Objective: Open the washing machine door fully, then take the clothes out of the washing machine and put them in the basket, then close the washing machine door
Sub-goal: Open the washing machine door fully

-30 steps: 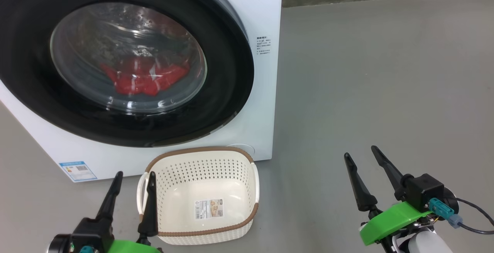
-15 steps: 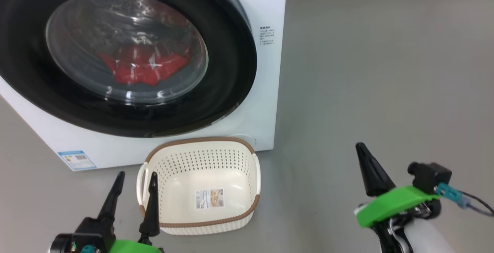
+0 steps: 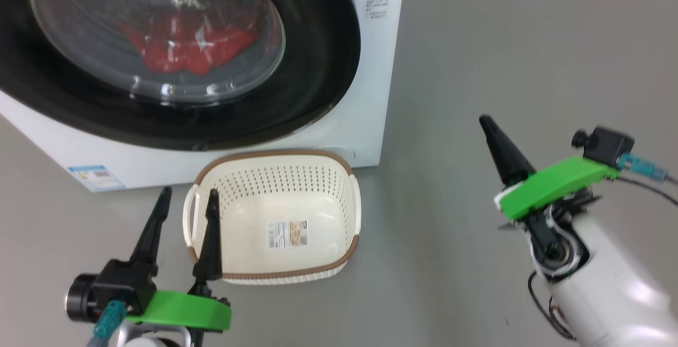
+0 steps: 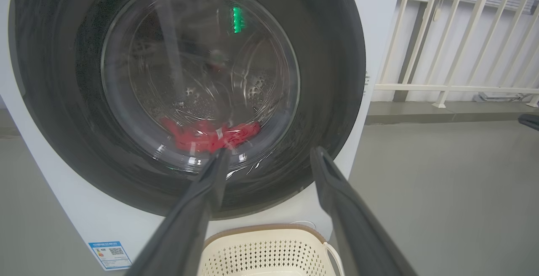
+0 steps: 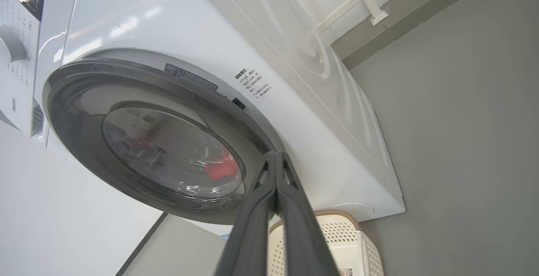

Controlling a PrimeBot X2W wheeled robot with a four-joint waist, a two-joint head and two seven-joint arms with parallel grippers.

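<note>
- So far nothing's done: I see the washing machine door point(image 3: 328, 71) closed, red clothes point(image 3: 180, 45) inside, the basket point(image 3: 275, 274) empty.
- My right hand point(image 3: 484, 121) is clenched on nothing, my left hand point(image 3: 190, 192) spread.

The washing machine point(image 3: 371, 98) is white with a blue sticker point(image 3: 95, 176); the washing machine door point(image 3: 328, 61) has a glossy black rim. The clothes point(image 3: 180, 50) are bright red with white streaks. The basket point(image 3: 286, 180) is cream, dotted with holes, brown-rimmed. The floor point(image 3: 503, 45) is grey. The left hand point(image 3: 189, 192) and right hand point(image 3: 486, 122) have black fingers and green mounts.
</note>
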